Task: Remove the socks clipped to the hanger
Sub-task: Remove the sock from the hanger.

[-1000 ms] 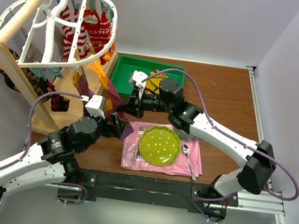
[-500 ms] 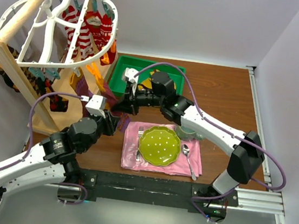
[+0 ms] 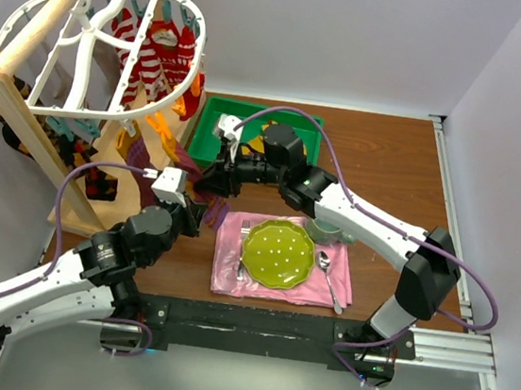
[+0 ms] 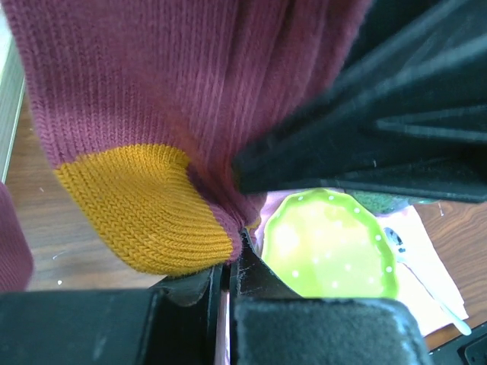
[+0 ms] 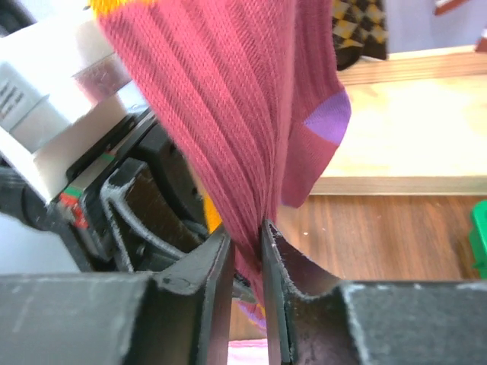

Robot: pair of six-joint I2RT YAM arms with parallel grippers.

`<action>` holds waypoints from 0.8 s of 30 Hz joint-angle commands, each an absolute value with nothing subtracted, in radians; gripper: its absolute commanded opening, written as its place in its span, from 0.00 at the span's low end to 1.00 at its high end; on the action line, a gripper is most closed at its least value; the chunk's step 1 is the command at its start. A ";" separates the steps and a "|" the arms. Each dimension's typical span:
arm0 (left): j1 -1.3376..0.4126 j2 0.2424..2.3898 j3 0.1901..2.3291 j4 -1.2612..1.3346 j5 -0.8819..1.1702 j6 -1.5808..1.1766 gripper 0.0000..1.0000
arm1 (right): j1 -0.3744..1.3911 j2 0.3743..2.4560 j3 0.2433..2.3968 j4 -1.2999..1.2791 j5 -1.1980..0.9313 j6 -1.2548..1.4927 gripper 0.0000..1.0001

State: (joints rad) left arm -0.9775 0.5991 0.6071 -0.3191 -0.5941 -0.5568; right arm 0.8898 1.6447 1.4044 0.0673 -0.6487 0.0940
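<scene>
The white oval hanger hangs from a wooden pole at the back left, with red-and-white striped socks clipped under it. A maroon sock stretches from the hanger down to both grippers. My left gripper is shut on this maroon sock just beside its mustard heel. My right gripper has its jaws slightly parted, with the maroon sock running between them. In the top view the left gripper sits just below the right gripper. A dark argyle sock hangs behind.
The wooden rack stands at the left with its base on the table. A green tray sits at the back. A pink napkin near the front carries a green plate, a fork and a spoon.
My left gripper has closed onto the maroon sock. My right gripper's jaws have loosened after shifting left toward the hanger. The hanger has swung a little.
</scene>
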 commanded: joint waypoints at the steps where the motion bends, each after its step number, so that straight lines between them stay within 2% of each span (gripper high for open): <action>1: -0.980 0.620 0.604 -0.270 -0.592 -0.569 0.00 | 0.890 1.586 1.393 0.123 -0.571 0.112 0.33; 12: -0.980 0.649 0.606 -0.265 -0.592 -0.584 0.00 | 0.890 1.536 1.361 0.172 -0.474 0.126 0.55; 18: -0.980 0.653 0.609 -0.255 -0.581 -0.583 0.00 | 0.890 1.554 1.367 0.173 -0.483 0.127 0.61; 24: -0.980 0.663 0.609 -0.242 -0.560 -0.581 0.00 | 0.891 1.591 1.379 0.163 -0.505 0.129 0.63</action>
State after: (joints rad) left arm -0.9775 0.6559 0.6071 -0.2928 -0.5789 -0.5652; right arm 0.8898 1.5700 1.3647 0.1383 -0.5076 0.1200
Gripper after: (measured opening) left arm 0.036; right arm 0.624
